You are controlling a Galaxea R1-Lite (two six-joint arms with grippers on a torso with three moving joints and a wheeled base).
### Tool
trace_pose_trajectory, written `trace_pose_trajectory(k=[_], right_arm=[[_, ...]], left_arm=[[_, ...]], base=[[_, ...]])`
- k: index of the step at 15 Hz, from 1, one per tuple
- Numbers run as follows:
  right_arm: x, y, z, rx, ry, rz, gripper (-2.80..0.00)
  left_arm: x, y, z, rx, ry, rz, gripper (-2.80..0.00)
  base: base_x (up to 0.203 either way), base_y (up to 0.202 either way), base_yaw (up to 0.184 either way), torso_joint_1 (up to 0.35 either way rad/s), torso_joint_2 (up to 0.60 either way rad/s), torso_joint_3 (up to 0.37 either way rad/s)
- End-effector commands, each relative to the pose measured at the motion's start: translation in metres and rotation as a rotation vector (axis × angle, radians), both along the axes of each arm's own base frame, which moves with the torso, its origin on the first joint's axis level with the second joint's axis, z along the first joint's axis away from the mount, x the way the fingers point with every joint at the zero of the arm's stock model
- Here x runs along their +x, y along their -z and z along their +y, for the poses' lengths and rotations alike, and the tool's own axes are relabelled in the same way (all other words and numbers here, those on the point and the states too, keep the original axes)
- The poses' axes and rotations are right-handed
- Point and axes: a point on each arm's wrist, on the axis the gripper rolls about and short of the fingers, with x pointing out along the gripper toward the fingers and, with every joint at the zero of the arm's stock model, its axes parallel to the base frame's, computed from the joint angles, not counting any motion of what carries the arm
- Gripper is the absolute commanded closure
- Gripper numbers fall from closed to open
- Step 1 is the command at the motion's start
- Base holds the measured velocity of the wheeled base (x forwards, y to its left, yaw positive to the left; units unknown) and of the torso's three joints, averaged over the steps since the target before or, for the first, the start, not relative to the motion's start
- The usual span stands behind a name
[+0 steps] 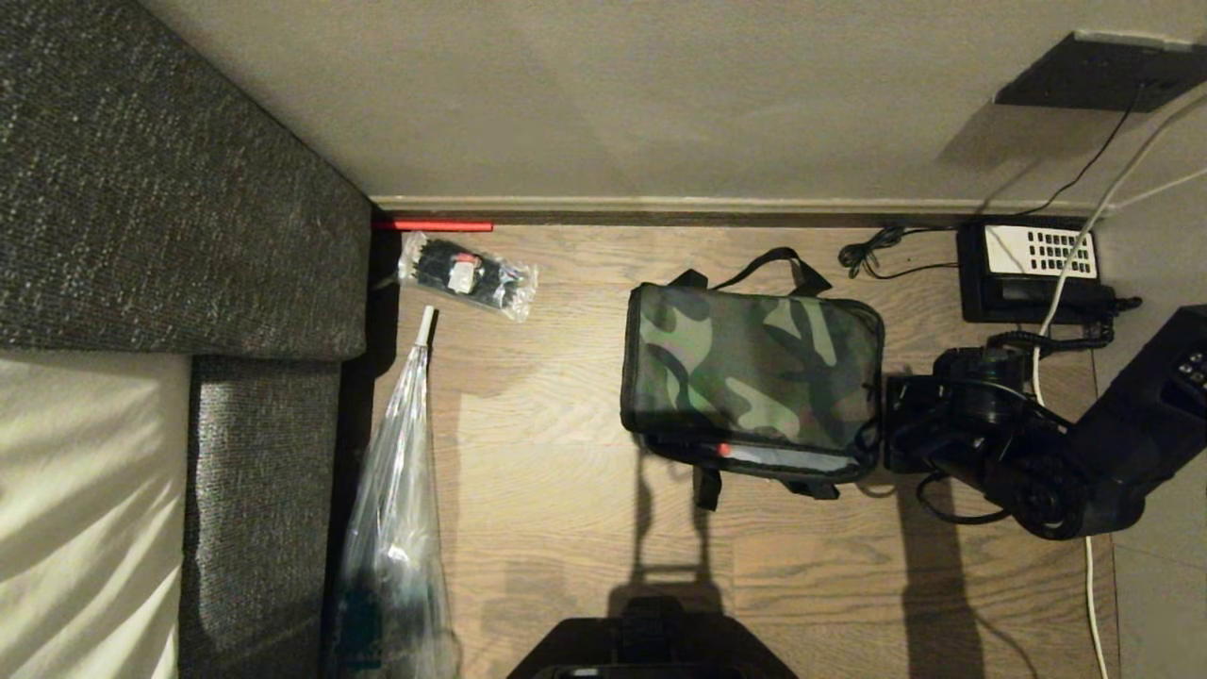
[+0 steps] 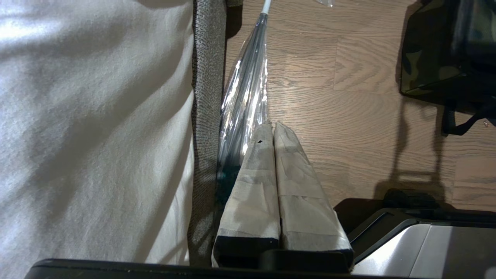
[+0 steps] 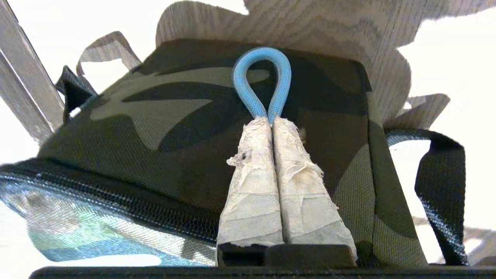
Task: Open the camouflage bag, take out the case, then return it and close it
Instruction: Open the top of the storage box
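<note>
At the far left of the head view a dark grey woven sofa (image 1: 170,179) fills the upper left corner, with a pale sheet (image 1: 85,509) below it. Just right of the sofa, on the wooden floor (image 1: 547,490), a long clear plastic sleeve (image 1: 396,490) with a white tip runs from the middle down to the lower edge. Above it lies a small clear packet of black items (image 1: 467,273), and a thin red strip (image 1: 434,225) sits along the skirting board.

In the centre of the frame the camouflage bag (image 1: 750,363) rests flat on the floor, its patterned lid uppermost and black straps showing at its top and bottom edges. The lid is slightly lifted along the near edge, where a red spot and a pale strip show in the gap.

Touching the bag's right side is the right end effector (image 1: 886,424), its black arm coming in from the right edge. In the right wrist view its taped fingers (image 3: 252,186) are pressed together, pinching the base of a blue cord loop (image 3: 261,77) that lies against the lid.

In the upper right of the head view sits a black desk telephone (image 1: 1033,269) with a white keypad, its cables trailing.

The left end effector (image 2: 274,128) appears only in the left wrist view, its fingers closed on nothing, above the floor beside the plastic sleeve.
</note>
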Motion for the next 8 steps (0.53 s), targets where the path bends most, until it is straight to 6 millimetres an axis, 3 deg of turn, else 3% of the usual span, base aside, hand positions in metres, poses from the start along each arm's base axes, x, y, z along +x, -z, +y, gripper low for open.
trace_pose_trajectory(k=[1, 8], right_arm=[[-0.002, -0.004, 0.0, -0.02, -0.009, -0.007, 0.0], [-0.011, -0.018, -0.018, -0.133, -0.008, -0.029, 0.0]], left_arm=[[0.0, 0.0, 0.0, 0.0, -0.001, 0.0, 0.0], [0.0, 0.0, 0.0, 0.0, -0.001, 0.0, 0.0]], base=[[0.0, 0.0, 0.0, 0.0, 0.0, 0.0], [0.0, 0.0, 0.0, 0.0, 0.0, 0.0]])
